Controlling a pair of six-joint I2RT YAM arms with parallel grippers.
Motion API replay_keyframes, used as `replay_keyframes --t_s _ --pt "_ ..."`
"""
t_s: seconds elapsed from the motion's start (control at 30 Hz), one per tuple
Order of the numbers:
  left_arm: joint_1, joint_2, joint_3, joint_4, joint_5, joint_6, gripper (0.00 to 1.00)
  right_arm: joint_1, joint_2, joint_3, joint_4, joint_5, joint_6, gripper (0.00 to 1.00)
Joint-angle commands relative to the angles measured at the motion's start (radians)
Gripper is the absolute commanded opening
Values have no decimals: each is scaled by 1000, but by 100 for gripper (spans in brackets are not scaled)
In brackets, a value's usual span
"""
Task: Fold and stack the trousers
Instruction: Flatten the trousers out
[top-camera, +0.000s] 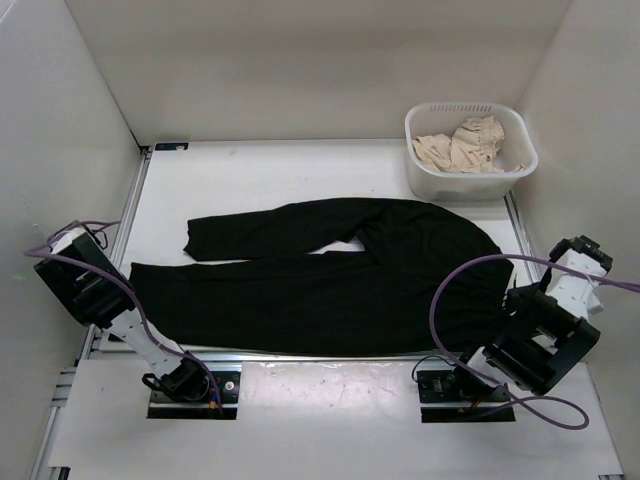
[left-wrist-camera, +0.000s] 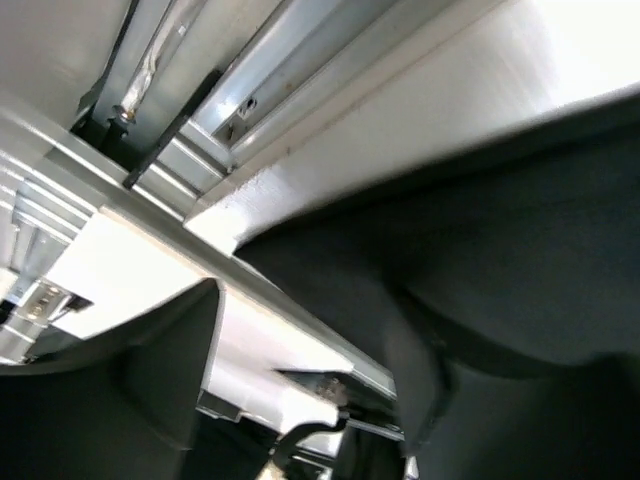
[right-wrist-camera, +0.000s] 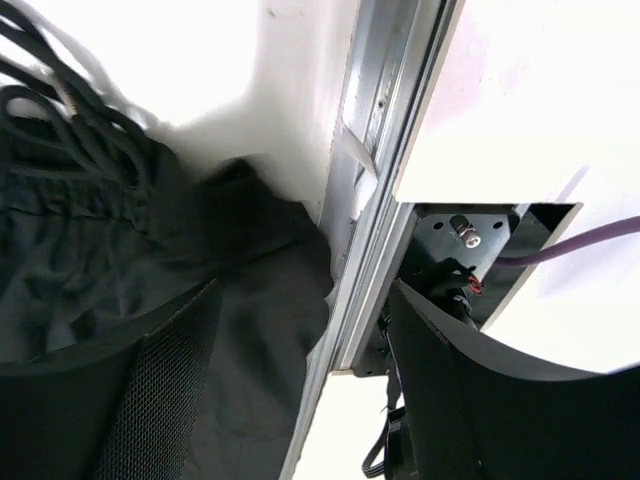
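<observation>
Left wrist and right wrist views: left gripper (left-wrist-camera: 305, 320) and right gripper (right-wrist-camera: 305, 300) both gape empty, trousers (top-camera: 330, 300) just beside each. Best to rise straight up, lest they snag the cloth.

No lettering, label, brand mark, numeral or sign is appearing legibly on any surface in the overhead view or in either wrist view.

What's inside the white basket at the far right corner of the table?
Crumpled cream-coloured cloth lies in the white basket, heaped toward its far side. Anything beneath that cloth is covered and cannot be seen.
</observation>
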Motion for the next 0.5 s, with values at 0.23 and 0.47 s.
replay_keyframes --t_s 0.23,0.47 --pt "-151 -187 318 -72 210 -3 100 162 -18 280 -8 12 11 75" --pt "-373 28 536 -52 445 -3 100 254 102 337 275 -104 132 75"
